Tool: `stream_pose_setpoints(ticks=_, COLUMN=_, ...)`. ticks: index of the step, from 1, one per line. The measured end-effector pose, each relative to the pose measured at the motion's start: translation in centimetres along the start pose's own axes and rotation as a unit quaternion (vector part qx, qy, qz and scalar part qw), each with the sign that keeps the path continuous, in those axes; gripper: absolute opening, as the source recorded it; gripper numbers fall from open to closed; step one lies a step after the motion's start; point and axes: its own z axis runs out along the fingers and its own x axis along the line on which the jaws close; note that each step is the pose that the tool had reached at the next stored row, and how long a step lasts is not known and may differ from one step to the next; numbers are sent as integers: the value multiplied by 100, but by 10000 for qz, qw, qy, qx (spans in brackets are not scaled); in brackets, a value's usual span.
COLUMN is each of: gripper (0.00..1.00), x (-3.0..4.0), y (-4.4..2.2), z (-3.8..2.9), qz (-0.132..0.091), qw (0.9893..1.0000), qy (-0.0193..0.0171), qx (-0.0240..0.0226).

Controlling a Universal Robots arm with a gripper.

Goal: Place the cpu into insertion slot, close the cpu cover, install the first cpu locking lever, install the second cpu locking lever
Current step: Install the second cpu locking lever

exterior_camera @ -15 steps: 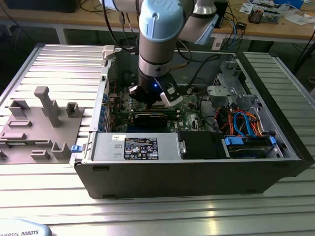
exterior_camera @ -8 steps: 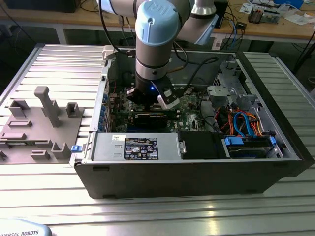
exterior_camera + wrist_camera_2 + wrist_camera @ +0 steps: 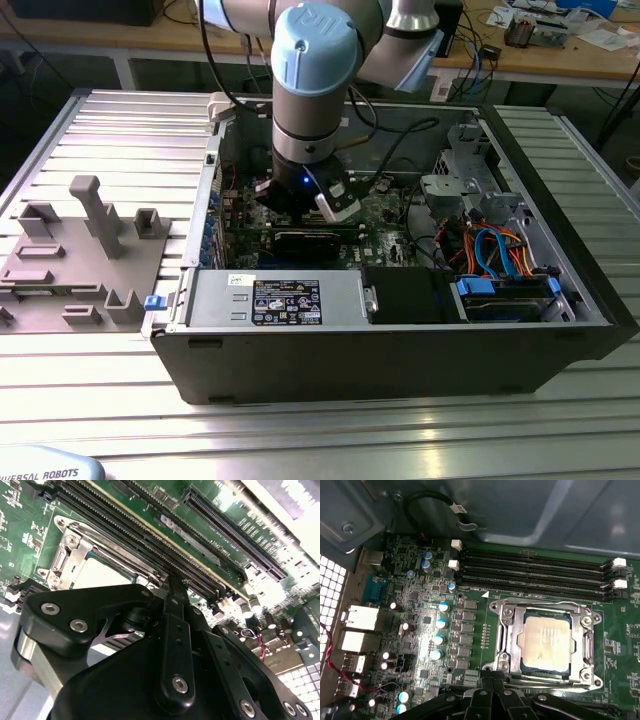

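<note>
Down in the middle of the exterior view, the robot arm [image 3: 315, 60] reaches into an open computer case [image 3: 400, 330] that lies on a ribbed metal table [image 3: 90, 400]. The gripper [image 3: 305, 205] hangs low over the green circuit board [image 3: 390, 235], a bit above the middle of the frame. Whether its fingers are open or shut cannot be told from this view. A grey tray [image 3: 80, 260] with blocky shapes sits on the table at the exterior view's left, well apart from the arm. Blue and orange cables [image 3: 500, 250] curl in the case at the exterior view's right.

Next, in the second wrist view, the black gripper [image 3: 176, 587] fills the lower half of the frame. Its thin fingers [image 3: 175, 625] lie close together and nothing shows between them. Just past them, in the upper left of the frame, the cpu [image 3: 97, 572] lies in the insertion slot [image 3: 62, 562]. Long black memory slots [image 3: 145, 540] run beside it.

Last, in the first wrist view, the cpu [image 3: 545, 640] sits flat in the insertion slot [image 3: 592, 667], in the lower right of the frame. The cpu cover [image 3: 512, 640] lies down around the chip, and the chip shows through its window. The gripper [image 3: 492, 690] is at the bottom edge, just beside the slot's near rim. The memory slots [image 3: 535, 572] lie above the slot in the frame.
</note>
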Motion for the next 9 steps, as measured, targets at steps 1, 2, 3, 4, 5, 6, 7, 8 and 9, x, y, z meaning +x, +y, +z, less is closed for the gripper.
stream_pose_setpoints(ticks=1, gripper=11, x=0, y=12, z=11, qz=0, qw=10000, qy=0, qx=-1)
stream_pose_setpoints(ticks=2, gripper=11, x=0, y=24, z=22, qz=0, qw=10000, qy=-1, qx=-1)
stream_pose_setpoints(ticks=3, gripper=11, x=-1, y=40, z=33, qz=0, qw=10000, qy=0, qx=-2)
stream_pose_setpoints(ticks=4, gripper=11, x=-2, y=46, z=39, qz=0, qw=10000, qy=-1, qx=-3)
stream_pose_setpoints(ticks=5, gripper=11, x=-2, y=47, z=45, qz=-1, qw=10000, qy=-1, qx=-4)
stream_pose_setpoints(ticks=6, gripper=11, x=-2, y=46, z=48, qz=-1, qw=10000, qy=0, qx=-3)
stream_pose_setpoints(ticks=7, gripper=11, x=0, y=45, z=50, qz=-1, qw=10000, qy=0, qx=-2)
stream_pose_setpoints(ticks=8, gripper=11, x=4, y=46, z=51, qz=0, qw=10000, qy=-1, qx=-2)
stream_pose_setpoints(ticks=9, gripper=11, x=9, y=47, z=52, qz=0, qw=10000, qy=-1, qx=-2)
